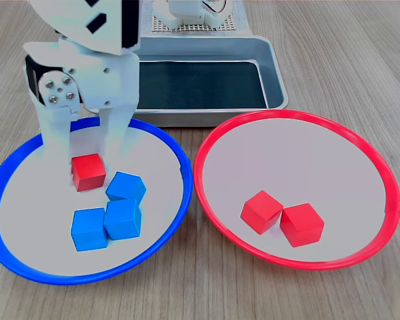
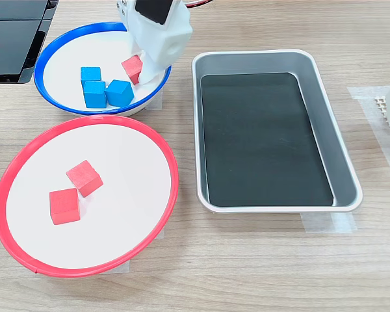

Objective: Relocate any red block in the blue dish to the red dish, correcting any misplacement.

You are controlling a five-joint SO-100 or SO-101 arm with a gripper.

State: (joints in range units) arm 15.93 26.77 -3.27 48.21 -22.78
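Both exterior views show red block (image 1: 88, 171) (image 2: 132, 67); first reveals straddling jaws

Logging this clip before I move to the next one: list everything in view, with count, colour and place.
red block: 1, red, in the blue dish, between the gripper's fingers
blue blocks: 3, blue, clustered in the blue dish beside the red block
blue dish: 1, blue rim, pale inside, at the first exterior view's left
red dish: 1, red rim, pale inside, beside the blue dish
other red blocks: 2, red, touching, in the red dish
metal tray: 1, silver with dark floor, nothing in it, next to both dishes
table: 1, light wood
gripper: 1, white, lowered into the blue dish, open around the red block
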